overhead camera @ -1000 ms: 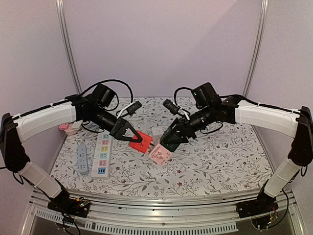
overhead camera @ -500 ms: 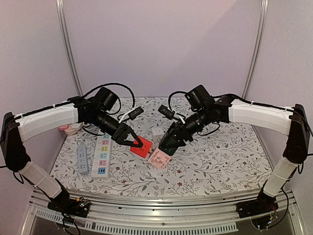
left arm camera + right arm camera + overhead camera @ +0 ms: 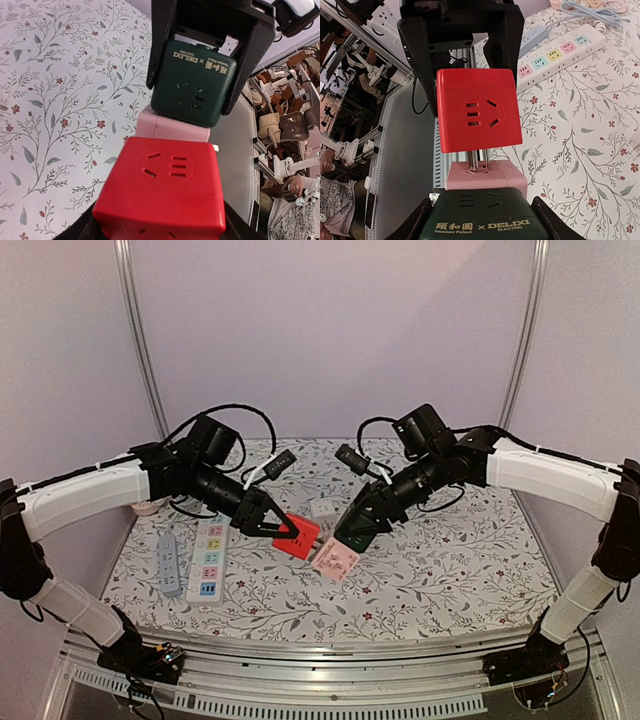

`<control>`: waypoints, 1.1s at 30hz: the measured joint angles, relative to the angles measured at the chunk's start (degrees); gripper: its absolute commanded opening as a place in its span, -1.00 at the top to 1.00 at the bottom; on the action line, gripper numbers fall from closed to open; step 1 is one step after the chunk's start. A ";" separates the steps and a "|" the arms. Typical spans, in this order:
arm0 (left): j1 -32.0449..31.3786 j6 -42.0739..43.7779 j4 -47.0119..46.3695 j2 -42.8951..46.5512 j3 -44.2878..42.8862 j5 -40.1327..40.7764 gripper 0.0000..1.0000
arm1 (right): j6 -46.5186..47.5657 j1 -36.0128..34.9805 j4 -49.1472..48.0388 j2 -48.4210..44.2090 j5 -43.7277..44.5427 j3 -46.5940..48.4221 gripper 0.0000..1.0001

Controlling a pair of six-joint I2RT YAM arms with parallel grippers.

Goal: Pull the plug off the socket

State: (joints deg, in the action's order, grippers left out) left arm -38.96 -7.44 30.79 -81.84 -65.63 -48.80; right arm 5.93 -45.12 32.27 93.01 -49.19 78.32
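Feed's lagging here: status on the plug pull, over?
Left jaws shut on red cube, right jaws on green cube. Red cube's prongs part-way out of pink cube. Nothing in the way.

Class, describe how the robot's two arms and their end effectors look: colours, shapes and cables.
The left arm and right arm have white boxy shells between black joints. Black cables loop at each wrist. The left end effector and right end effector are black, each with two flat tapering fingers.
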 measured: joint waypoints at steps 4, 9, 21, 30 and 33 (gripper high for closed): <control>-2.43 0.15 1.70 0.98 0.00 0.11 0.54 | 0.35 -3.04 5.53 -0.92 3.41 1.92 0.38; -5.11 2.16 6.69 3.19 0.00 2.29 0.54 | 0.48 -8.26 9.66 -1.11 9.31 4.04 0.39; -7.17 4.00 5.99 7.06 -3.17 3.02 0.55 | -1.33 -14.67 11.52 -0.85 17.49 -0.57 0.39; -7.17 3.98 6.54 8.17 -5.18 9.01 0.54 | -8.28 -13.18 2.27 -4.33 23.41 -4.61 0.38; -7.15 3.43 6.51 8.31 -5.51 11.69 0.54 | -10.60 -10.78 -1.27 -6.10 24.35 -6.36 0.38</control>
State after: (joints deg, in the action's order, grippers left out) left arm -46.11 -4.01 37.30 -73.54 -71.13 -37.10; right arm -4.67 -55.90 31.00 86.91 -24.84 71.96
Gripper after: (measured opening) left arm 0.620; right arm 0.591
